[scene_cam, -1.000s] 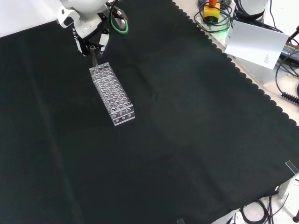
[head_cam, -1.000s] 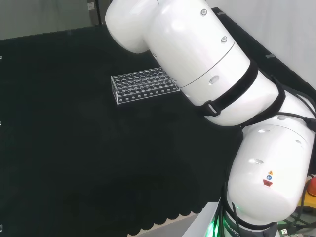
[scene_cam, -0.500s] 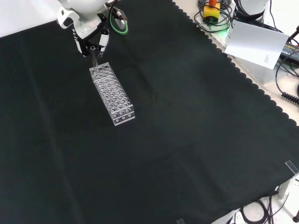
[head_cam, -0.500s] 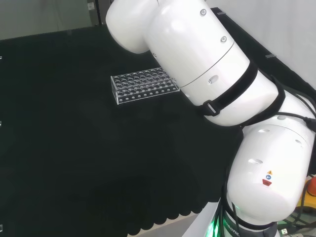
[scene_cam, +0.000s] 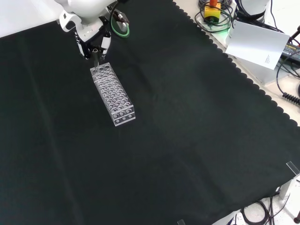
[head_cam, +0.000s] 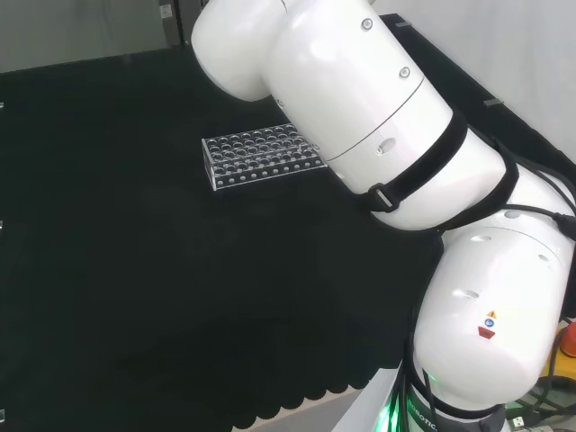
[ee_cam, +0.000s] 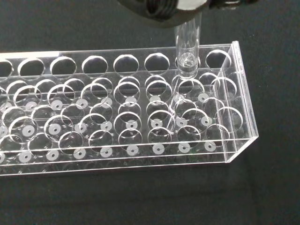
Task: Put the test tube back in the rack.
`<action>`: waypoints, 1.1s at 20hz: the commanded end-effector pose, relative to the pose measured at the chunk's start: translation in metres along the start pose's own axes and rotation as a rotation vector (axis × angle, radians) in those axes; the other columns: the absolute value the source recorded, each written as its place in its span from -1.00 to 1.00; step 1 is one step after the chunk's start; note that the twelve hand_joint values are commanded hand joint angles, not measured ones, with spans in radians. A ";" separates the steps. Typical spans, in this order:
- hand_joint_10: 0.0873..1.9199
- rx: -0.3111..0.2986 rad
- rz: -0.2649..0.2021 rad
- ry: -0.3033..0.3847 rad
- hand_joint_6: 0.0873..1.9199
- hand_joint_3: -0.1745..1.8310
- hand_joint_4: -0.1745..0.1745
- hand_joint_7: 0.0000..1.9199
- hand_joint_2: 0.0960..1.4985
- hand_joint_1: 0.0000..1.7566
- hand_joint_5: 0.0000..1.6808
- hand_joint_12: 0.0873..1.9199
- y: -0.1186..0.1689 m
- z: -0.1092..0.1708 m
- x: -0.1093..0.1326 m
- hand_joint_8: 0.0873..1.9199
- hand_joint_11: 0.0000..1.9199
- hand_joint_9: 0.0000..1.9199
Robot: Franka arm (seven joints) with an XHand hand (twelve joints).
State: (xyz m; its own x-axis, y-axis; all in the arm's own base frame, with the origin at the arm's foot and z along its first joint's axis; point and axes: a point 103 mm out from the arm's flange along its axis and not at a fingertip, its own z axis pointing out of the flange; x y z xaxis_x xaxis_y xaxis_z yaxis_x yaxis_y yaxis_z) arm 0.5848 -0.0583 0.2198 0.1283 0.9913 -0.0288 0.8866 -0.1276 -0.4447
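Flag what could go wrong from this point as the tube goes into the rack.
1. In the wrist view the test tube has its tip at a hole near the end of the clear rack; if off-centre, it may catch the rim.
2. A sideways push by the hand could shift the light rack on the black cloth.

A white sheet (scene_cam: 257,44) lies off the cloth (scene_cam: 187,140) at two o'clock, cables (scene_cam: 215,18) near it at one.
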 end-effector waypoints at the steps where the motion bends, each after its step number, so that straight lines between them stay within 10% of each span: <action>1: -0.21 0.008 -0.001 0.000 -0.49 -0.83 -1.00 0.80 0.30 0.61 0.37 0.18 0.002 0.003 0.000 -0.56 -0.01 0.23; 22: -0.22 0.016 0.032 0.013 -0.49 -0.83 -1.00 0.80 0.30 0.61 0.37 0.18 0.020 0.019 -0.009 -0.57 -0.01 0.24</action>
State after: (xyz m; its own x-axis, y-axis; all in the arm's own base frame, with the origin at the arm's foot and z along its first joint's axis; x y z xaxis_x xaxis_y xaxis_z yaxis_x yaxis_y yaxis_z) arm 0.5916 -0.0658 0.2004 0.1546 0.9875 -0.0306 0.8800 -0.1517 -0.4500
